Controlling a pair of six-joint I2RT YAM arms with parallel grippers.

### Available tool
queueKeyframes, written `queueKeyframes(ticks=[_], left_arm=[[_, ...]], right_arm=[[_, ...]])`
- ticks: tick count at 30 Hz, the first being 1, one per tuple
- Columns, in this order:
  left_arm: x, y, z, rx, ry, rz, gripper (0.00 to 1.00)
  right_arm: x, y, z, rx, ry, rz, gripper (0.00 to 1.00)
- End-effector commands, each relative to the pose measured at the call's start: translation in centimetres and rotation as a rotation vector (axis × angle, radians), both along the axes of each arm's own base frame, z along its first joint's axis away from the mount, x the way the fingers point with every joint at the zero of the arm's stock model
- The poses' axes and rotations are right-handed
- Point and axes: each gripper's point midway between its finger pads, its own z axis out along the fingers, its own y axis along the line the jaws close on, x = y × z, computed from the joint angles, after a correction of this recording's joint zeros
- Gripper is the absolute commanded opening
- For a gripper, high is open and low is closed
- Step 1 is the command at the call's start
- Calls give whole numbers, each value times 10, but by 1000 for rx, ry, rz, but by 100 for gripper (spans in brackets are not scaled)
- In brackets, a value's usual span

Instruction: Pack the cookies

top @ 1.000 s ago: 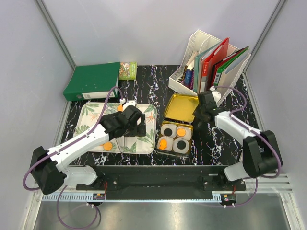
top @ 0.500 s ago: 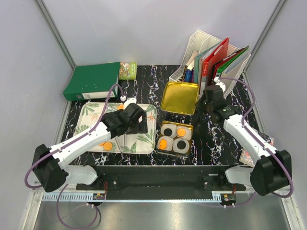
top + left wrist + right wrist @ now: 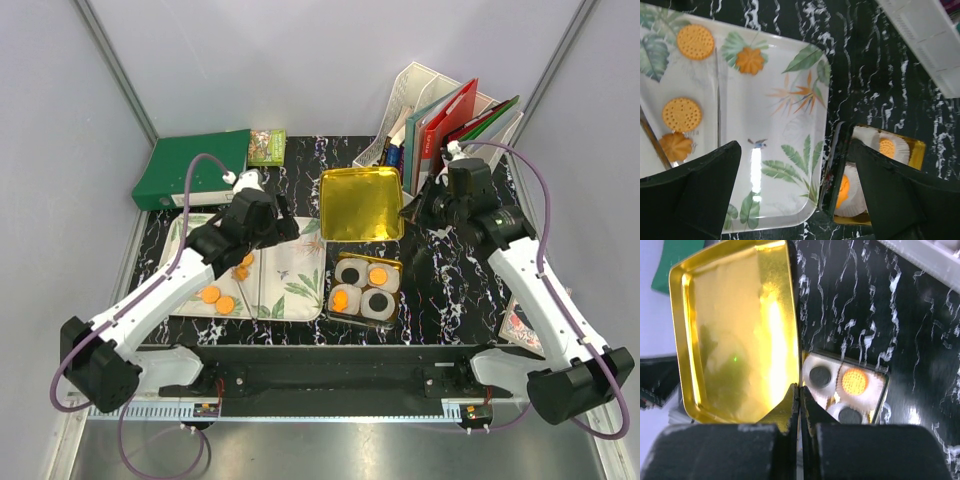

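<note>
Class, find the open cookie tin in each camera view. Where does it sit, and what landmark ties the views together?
Top external: tin centre, just right of the leaf-print tray.
Left wrist: tin lower right corner.
Right wrist: tin right of centre, partly behind the gold lid that the right pincer grips.
Shared landmark: the black marbled tabletop.

— What colours sit by my left jaws?
— I read orange cookies on a white tray printed with green leaves and orange flowers.
— And at my right jaws?
— Between them a glossy gold lid; past it black and orange cookies in white cups, on a black table veined white.
</note>
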Motion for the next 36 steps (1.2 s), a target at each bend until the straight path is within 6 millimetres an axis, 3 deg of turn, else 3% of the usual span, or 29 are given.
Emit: queueKeyframes(ticks=[1, 2, 3, 7, 9, 10, 11, 12, 13, 15, 16, 17, 18, 20, 27, 32, 36], left_arm=[[24, -6, 68, -49, -255, -45, 99], [28, -6, 73, -47, -288, -41, 99], [31, -2, 75, -32, -315, -23, 99], [37, 9, 78, 26, -413, -15, 99], [39, 12, 97, 17, -520, -13, 99], [38, 15, 90, 30, -534, -12, 99], [40, 16, 103, 6, -604, 0, 99], [37, 20, 113, 15, -657, -6, 99], [34, 23, 103, 28, -668, -8, 99], [29, 28, 124, 16, -784, -7, 99], [27, 30, 115, 31, -795, -17, 99], [24, 28, 128, 10, -861, -30, 99], [20, 32, 122, 45, -889, -49, 99], [12, 33, 138, 40, -981, -67, 99], [-5, 19, 124, 324, -1083, -230, 99], [-20, -3, 123, 395, -1137, -319, 99], [-35, -15, 117, 432, -1189, -403, 99]], right_arm=[[-18, 13, 29, 57, 71, 70, 0], [-21, 14, 18, 56, 157, 56, 0], [-21, 18, 29, 77, 166, 64, 0], [-27, 26, 34, 129, 265, 54, 0], [-29, 25, 35, 130, 298, 41, 0], [-30, 26, 35, 141, 315, 29, 0], [-32, 26, 34, 147, 334, 23, 0], [-34, 29, 35, 161, 348, 27, 0], [-35, 31, 36, 180, 363, 20, 0], [-37, 36, 35, 210, 394, 29, 0], [-37, 38, 36, 229, 406, 25, 0], [-35, 41, 37, 243, 414, 29, 0], [-38, 45, 37, 262, 432, 42, 0], [-35, 50, 39, 293, 448, 43, 0], [-29, 56, 40, 309, 460, 60, 0], [-24, 59, 30, 302, 482, 68, 0], [-22, 60, 36, 313, 472, 76, 0]])
